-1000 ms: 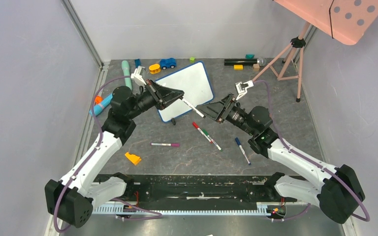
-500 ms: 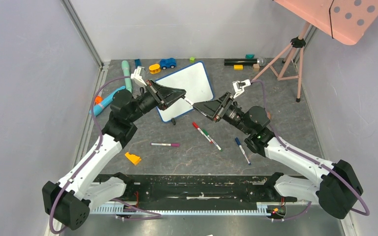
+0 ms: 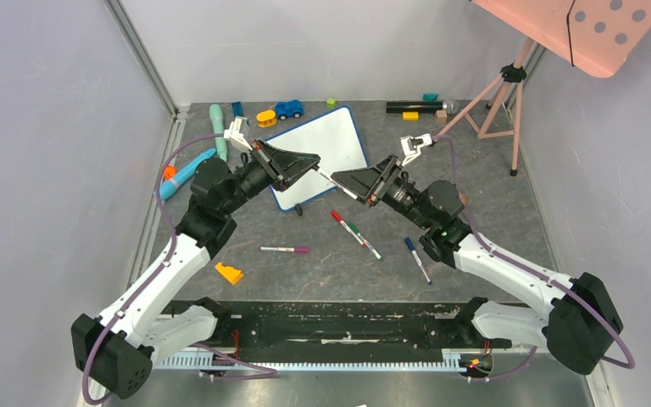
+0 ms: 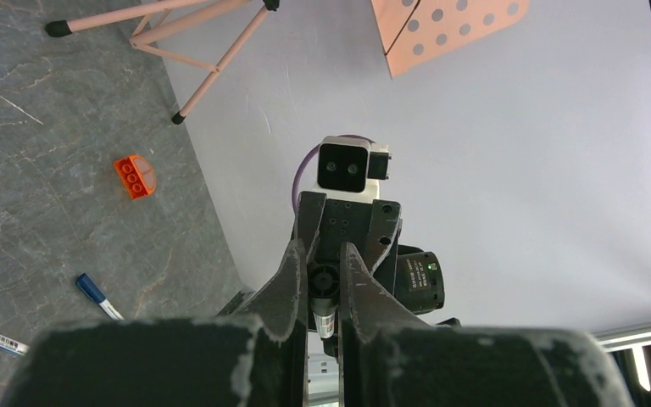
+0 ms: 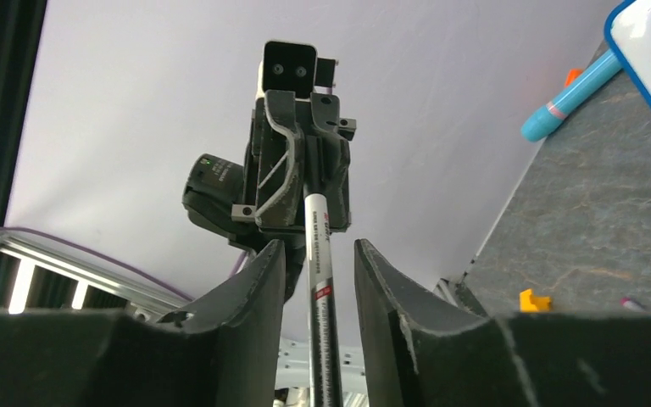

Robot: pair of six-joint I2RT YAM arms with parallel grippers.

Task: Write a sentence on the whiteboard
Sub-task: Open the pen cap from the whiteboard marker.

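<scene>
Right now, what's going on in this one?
The left gripper is clamped on a marker, holding it in the air above the table beside the whiteboard. The right gripper faces it with the marker's free end between its fingers. Small gaps show on both sides, so it is not gripping yet. The whiteboard lies flat and looks blank.

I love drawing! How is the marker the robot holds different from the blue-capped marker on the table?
The held marker is up in the air; the blue-capped marker lies flat on the table. The held marker is clamped in the left gripper, with the right gripper open around its other end; the blue-capped marker is untouched. Both have white barrels.
</scene>
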